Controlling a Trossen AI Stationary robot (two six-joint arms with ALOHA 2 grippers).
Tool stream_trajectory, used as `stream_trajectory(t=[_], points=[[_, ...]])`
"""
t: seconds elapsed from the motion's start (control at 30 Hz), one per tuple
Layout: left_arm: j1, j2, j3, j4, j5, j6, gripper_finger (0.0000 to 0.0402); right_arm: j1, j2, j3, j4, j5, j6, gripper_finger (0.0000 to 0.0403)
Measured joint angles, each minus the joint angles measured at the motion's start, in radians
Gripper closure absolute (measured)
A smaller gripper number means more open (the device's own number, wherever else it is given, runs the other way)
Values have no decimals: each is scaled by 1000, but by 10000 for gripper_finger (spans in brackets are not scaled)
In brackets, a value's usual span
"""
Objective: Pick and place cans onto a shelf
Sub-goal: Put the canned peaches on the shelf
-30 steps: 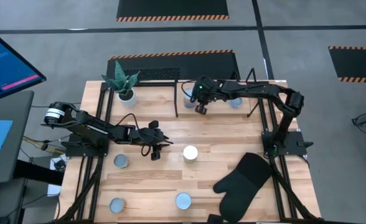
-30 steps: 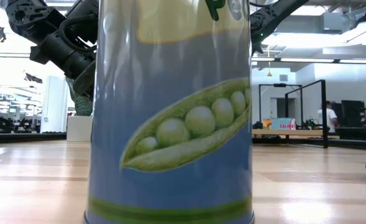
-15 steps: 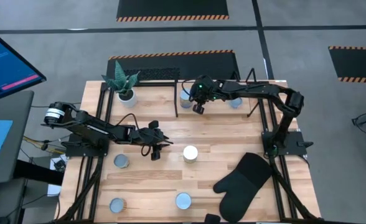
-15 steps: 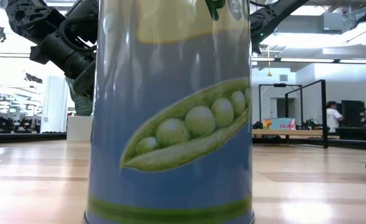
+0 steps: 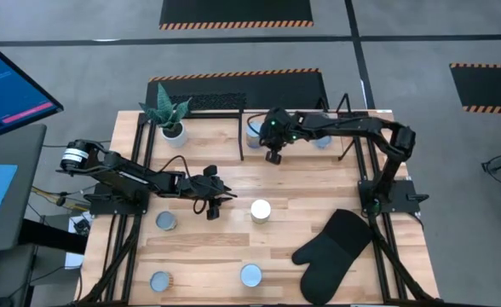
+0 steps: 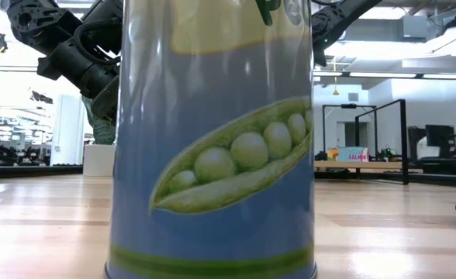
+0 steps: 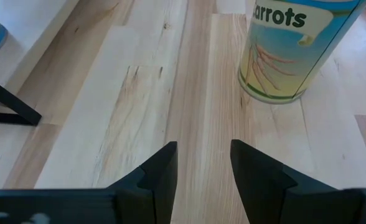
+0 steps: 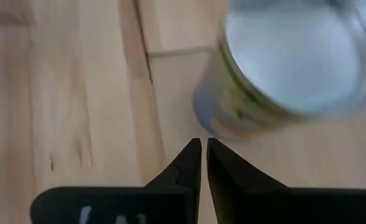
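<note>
High view is showing the right hand (image 5: 273, 157) hanging near the shelf (image 5: 233, 102) at the twelve o'clock side of the counter (image 5: 302, 196), with two cans already standing there: one (image 5: 256, 132) just beside the hand toward eleven o'clock, another (image 5: 322, 140) toward two o'clock. In the right wrist view the fingers (image 8: 189, 163) are lying almost together, with only a thin gap, and they are gripping nothing; a can with a shiny top (image 8: 289, 68) is standing upright just ahead of them. The left hand (image 5: 210, 205) is waiting near the middle of the counter, its fingers (image 7: 164, 171) are a little apart and empty. The relation that is mattering now is this: the white-topped can (image 5: 261, 210) is standing upright at about three o'clock from the left hand, near to it, and well apart from the right hand. In the left wrist view this carrots can (image 7: 292, 50) is standing ahead and a little to one side, its long axis vertical. So I am judging the left arm is nearer for this one. Three more cans are waiting at the six o'clock side (image 5: 166, 222) (image 5: 160, 280) (image 5: 250, 275), beside a black oven mitt (image 5: 331, 247).
</note>
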Motion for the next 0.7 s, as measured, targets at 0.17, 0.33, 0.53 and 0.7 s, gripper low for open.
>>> stream_trajectory(t=[0.17, 0.33, 0.53, 0.7], points=[[0, 0, 0, 0, 0, 0, 262, 12, 0, 0, 58, -24, -16, 352], [0, 0, 0, 0, 0, 0, 262, 11, 0, 0, 92, -48, -17, 352], [0, 0, 0, 0, 0, 0, 262, -10, 0, 0, 126, -47, -19, 352], [0, 0, 0, 0, 0, 0, 262, -31, 0, 0, 151, -46, -17, 352]])
